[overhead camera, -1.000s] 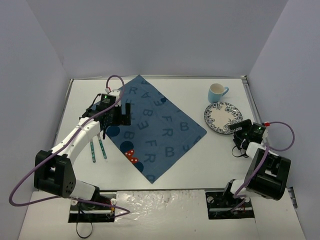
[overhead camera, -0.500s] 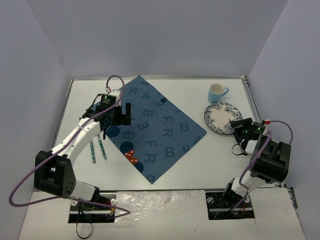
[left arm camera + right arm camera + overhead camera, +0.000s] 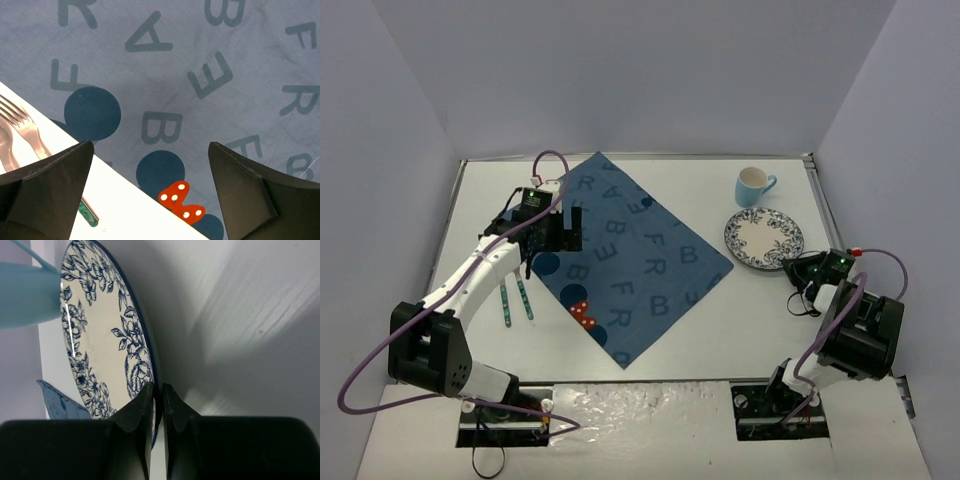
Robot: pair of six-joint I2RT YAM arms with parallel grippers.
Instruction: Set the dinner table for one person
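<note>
The right hand (image 3: 798, 267) has shifted only slightly over the last second and still sits at the near-right rim of the plate (image 3: 760, 236). In the wrist view its two fingers (image 3: 142, 405) are pressed together with the plate's blue edge pinched between them. The plate lies a touch further left than a second ago, so the grip seems to be moving it already.

The left hand (image 3: 561, 229) has not moved. It hovers over the left part of the blue lettered cloth (image 3: 640, 260) with its fingers wide apart and nothing between them.

The white desk (image 3: 750, 325) fills the floor of the view between the walls and carries everything. The cloth lies cornerwise in the middle, the cup (image 3: 753, 185) stands at the far right just behind the plate, and a fork (image 3: 25, 127) lies just off the cloth's left edge, with a second green-handled piece beside it.

I judge the plate is now ready to be lifted or slid from the right side onto the cloth. A hold on the rim alone looks thin, so the plate could tip or slip on the way. The cup and cutlery are not yet placed.
</note>
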